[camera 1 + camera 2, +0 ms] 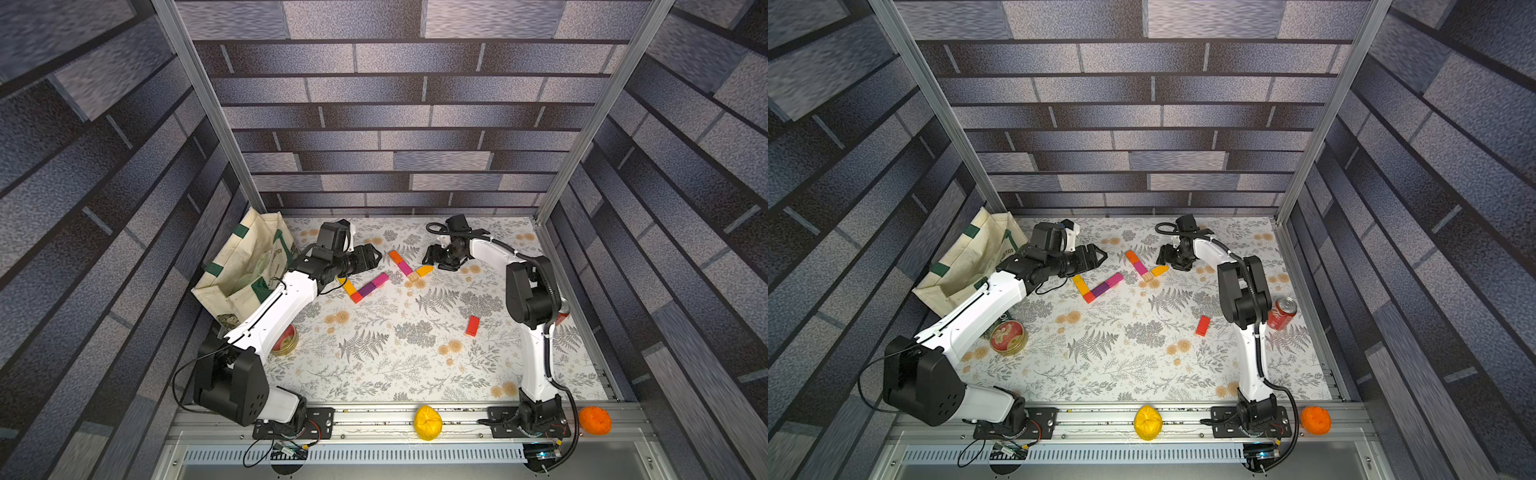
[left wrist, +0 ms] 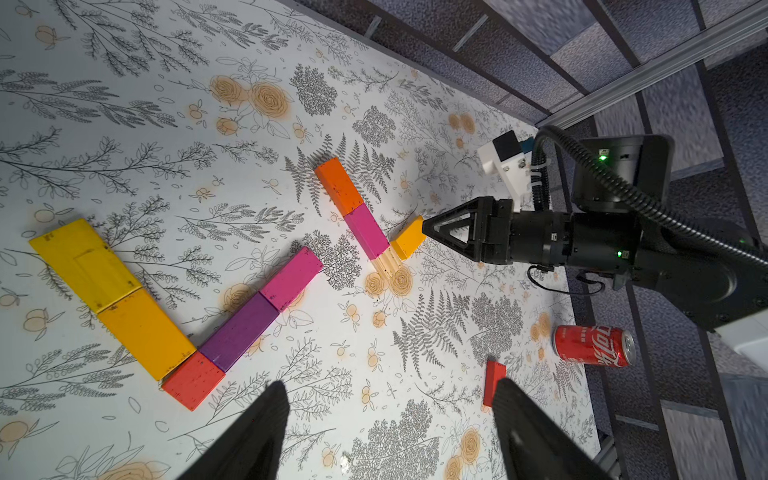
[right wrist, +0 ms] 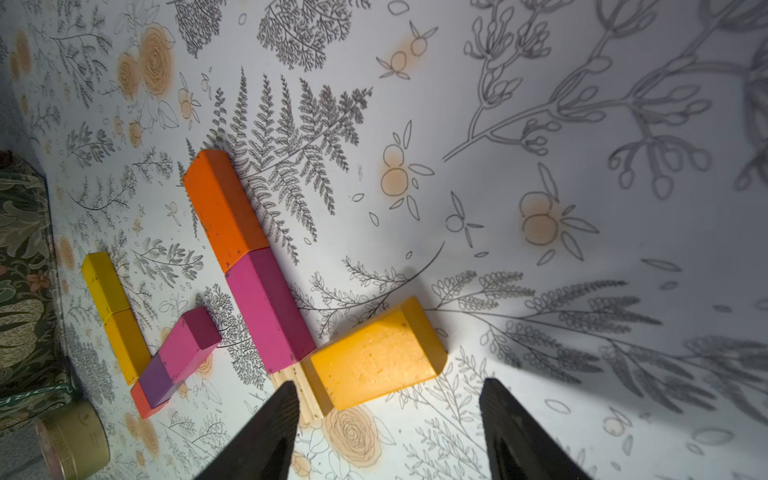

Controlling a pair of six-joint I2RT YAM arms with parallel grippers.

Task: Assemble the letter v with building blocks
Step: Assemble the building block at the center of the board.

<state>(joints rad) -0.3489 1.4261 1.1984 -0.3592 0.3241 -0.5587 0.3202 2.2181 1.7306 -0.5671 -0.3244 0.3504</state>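
Far on the desk (image 1: 395, 374), a little right of centre, an orange block (image 3: 224, 212) and a magenta block (image 3: 268, 316) lie end to end in a row that runs down to a plain wood cube (image 3: 299, 390). An amber block (image 3: 374, 361) slants away from that cube to the right, which makes a lopsided letter v (image 1: 405, 268). The right jaws stand wide apart with nothing in them. The amber block lies just beyond their fingertips (image 3: 278, 424), in line with the gap but not inside it. In the left wrist view the tip sits at the block's right end; whether it touches, I cannot tell. To the left lies a second v: a yellow block (image 2: 85, 264) and a deep-yellow block (image 2: 145, 332) in one row, a purple block (image 2: 239, 330) and a second magenta block (image 2: 291, 272) in the other, meeting at a red corner block (image 2: 193, 380). The left jaws, also spread wide and empty, hang just beyond this group. A loose red block (image 1: 472, 325) lies alone, nearer and to the right, well apart from both jaws and near a soda can (image 1: 1282, 312).
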